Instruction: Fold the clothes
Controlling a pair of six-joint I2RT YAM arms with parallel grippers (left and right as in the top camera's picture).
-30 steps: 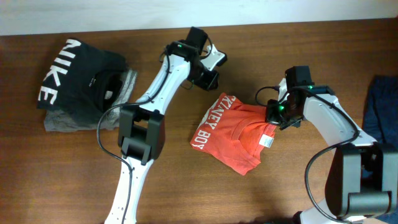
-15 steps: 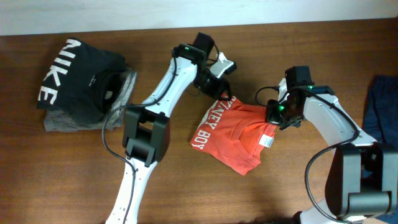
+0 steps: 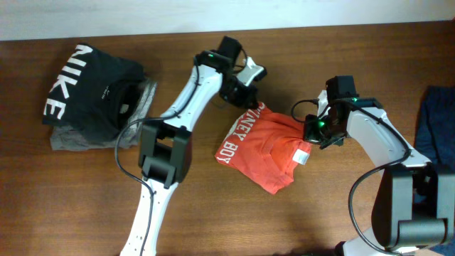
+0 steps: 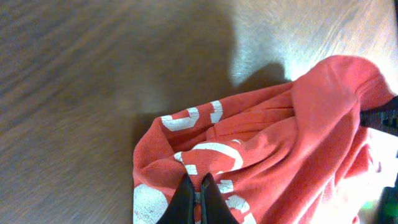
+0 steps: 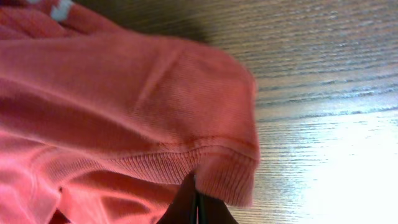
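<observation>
The red-orange T-shirt (image 3: 266,149) lies crumpled on the brown wooden table (image 3: 234,220), about in the middle between the two arms. It is not flat. The cloth is bunched, with folds running across it, and its near corner points toward the near edge of the table. White block lettering (image 3: 237,136) runs along the left edge of the shirt, and a small white tag (image 3: 302,155) shows on its right part.

The left hand (image 4: 198,182) is at the far left corner of the shirt. In the left wrist view its two dark fingers are pressed together, with a fold of the red cloth pinched between them, just beside the white letters. The right hand (image 5: 194,186) is at the right edge of the shirt. In the right wrist view its fingers are also clenched, and they grip the stitched hem of the shirt, which bulges above them. So both hands hold the same shirt, one on each side.

At the far left of the table lies a black garment (image 3: 89,85) with big white letters. It rests on top of a grey garment (image 3: 71,140), well apart from the shirt. At the right edge of the overhead view there is a dark blue cloth (image 3: 437,117), only partly visible.
</observation>
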